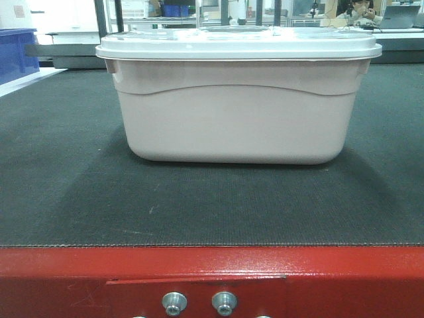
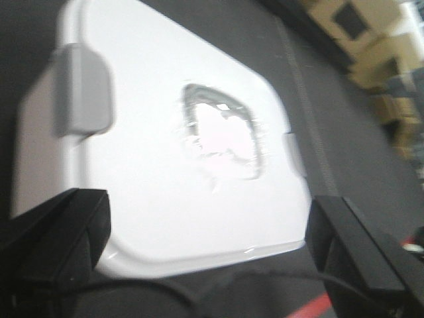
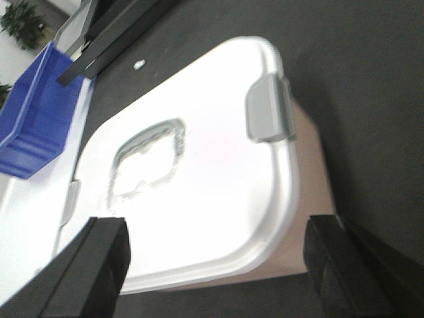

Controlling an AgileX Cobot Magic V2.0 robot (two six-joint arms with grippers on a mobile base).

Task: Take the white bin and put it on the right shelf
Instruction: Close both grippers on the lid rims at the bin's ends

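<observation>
A dark ribbed mat (image 1: 66,199) covers the worktop. Its red front rail (image 1: 344,271) carries 2 bolts (image 1: 174,303) at the lower edge of the front view. The white bin (image 1: 232,119) stands upright in the middle of the mat, set back from the red rail, with its flat white lid (image 1: 238,45) on. A grey latch (image 3: 268,109) sits on each of 2 opposite edges of the lid, and a shallow recessed grip (image 2: 222,132) marks its centre.

Off the mat's left side a blue bin (image 3: 36,112) rests on a white surface. The room behind shows dark frames, a seated person (image 1: 361,8) and, blurred in the left wrist view, cardboard boxes (image 2: 351,26).

The left hand (image 2: 205,265) hangs over the bin with its fingers spread wide apart, holding nothing. The right hand (image 3: 218,271) does likewise from the other side. The picture edges cut off the fingers of both hands. The lid hides the bin's inside, glare washes out the lid's surface, and the left wrist view is smeared.
</observation>
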